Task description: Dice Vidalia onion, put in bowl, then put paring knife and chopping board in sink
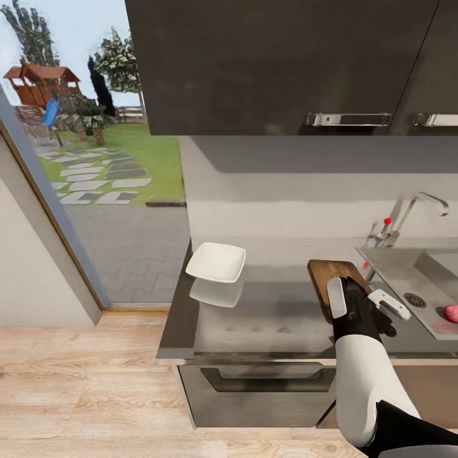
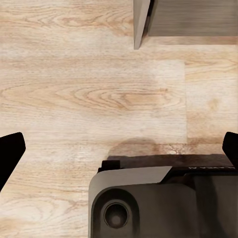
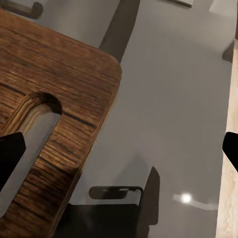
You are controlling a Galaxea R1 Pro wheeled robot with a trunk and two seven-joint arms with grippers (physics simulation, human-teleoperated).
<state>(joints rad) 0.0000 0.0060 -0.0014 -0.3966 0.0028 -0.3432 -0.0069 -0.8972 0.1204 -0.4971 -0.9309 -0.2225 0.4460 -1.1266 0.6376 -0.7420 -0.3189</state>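
Observation:
The dark-brown chopping board (image 1: 326,272) lies on the grey countertop (image 1: 273,312), left of the sink (image 1: 407,270). My right gripper (image 1: 372,315) hovers open over the board's near end. In the right wrist view the board's handle slot (image 3: 34,134) lies between the spread fingertips (image 3: 11,151), with nothing held by the right gripper (image 3: 119,153). The white bowl (image 1: 216,262) sits further left on the countertop. A pinkish Vidalia onion (image 1: 451,312) rests in the sink. My left gripper (image 2: 119,148) hangs open above the wooden floor. The paring knife is out of view.
A faucet (image 1: 416,210) stands behind the sink. Dark wall cabinets (image 1: 286,63) hang above the countertop and a drawer front (image 1: 267,381) sits below it. A glass door (image 1: 95,178) to the garden is at left. The robot base (image 2: 158,198) shows over the floor (image 2: 94,99).

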